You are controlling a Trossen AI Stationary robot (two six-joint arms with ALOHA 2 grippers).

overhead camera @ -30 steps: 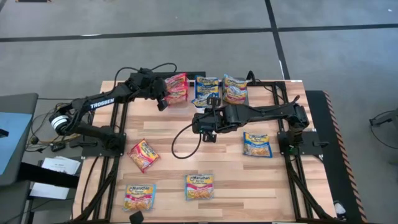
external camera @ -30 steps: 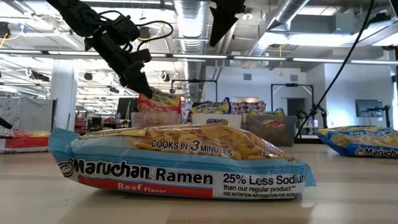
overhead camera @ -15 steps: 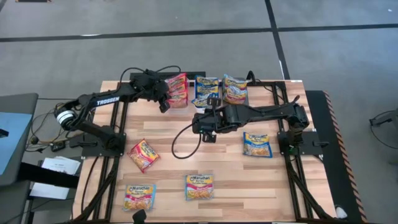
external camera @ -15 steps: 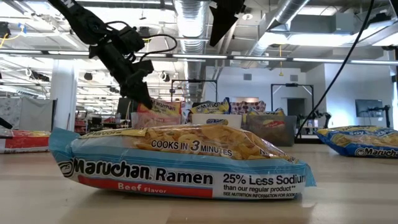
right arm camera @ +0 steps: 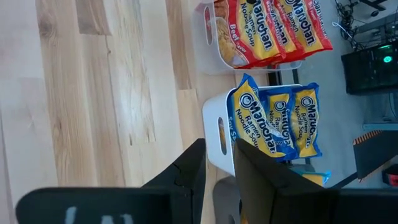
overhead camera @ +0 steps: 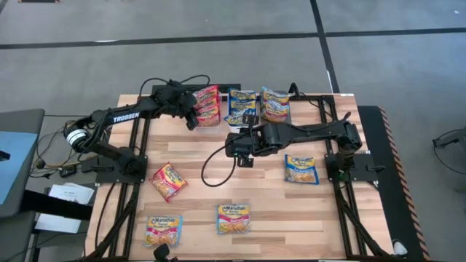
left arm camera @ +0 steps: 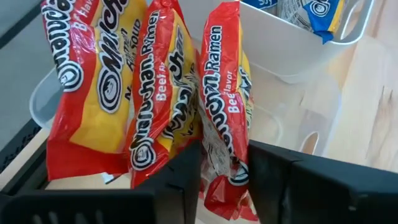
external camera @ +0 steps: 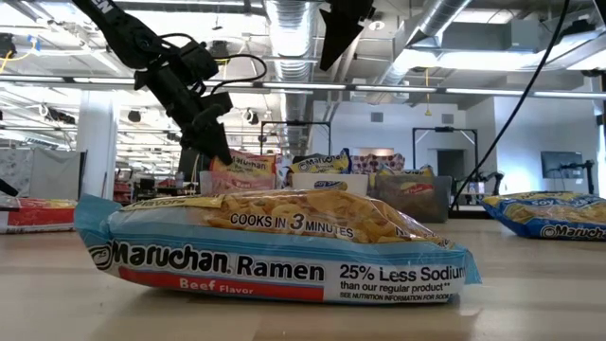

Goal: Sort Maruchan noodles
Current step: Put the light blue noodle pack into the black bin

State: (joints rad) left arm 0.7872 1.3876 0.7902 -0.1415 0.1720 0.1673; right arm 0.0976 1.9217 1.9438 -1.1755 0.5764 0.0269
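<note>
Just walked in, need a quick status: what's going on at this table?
Two arms are sorting ramen packets into bins by colour. The left gripper is at the clear bin, its fingers around a red packet standing among others. The right gripper waits mid-table, empty. Four packets lie loose on the table.

Bright, even light falls from overhead – long ceiling strip lamps [external camera: 398, 90] glow white in the low view, washing out the room's far end. The wooden surface [overhead camera: 262, 189] is evenly lit, with only soft, short shadows under the arms. The nearest ramen packet [external camera: 275, 242] shows crisp print and mild sheen – the packets behind it soften. Close red packets [left arm camera: 161, 99] show faint glare on their crinkles.
</note>
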